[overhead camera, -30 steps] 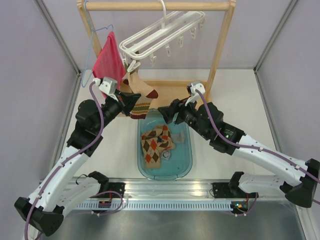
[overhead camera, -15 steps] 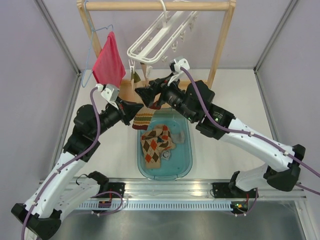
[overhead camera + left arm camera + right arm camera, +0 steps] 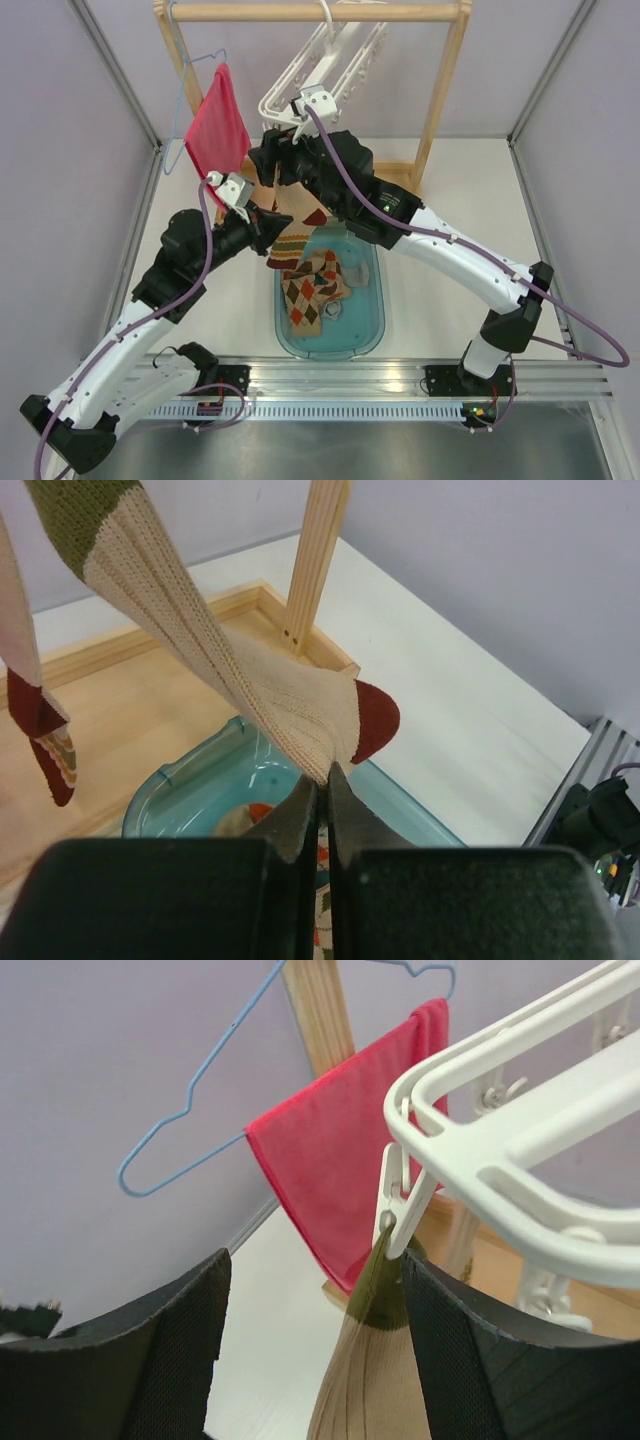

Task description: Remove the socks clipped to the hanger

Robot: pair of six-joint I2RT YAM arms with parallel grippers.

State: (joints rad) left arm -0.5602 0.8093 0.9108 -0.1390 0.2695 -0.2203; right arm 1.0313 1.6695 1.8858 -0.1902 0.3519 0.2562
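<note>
Cream, red and olive sock (image 3: 290,700); white hanger (image 3: 520,1150); red-pink cloth (image 3: 330,1170)

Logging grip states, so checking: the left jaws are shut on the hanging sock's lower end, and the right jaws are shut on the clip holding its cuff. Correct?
Not quite. The right wrist view shows the right jaws open, one on each side of the clip holding the sock on the hanger, not shut on it. The left jaws are shut on the sock's lower end.
</note>
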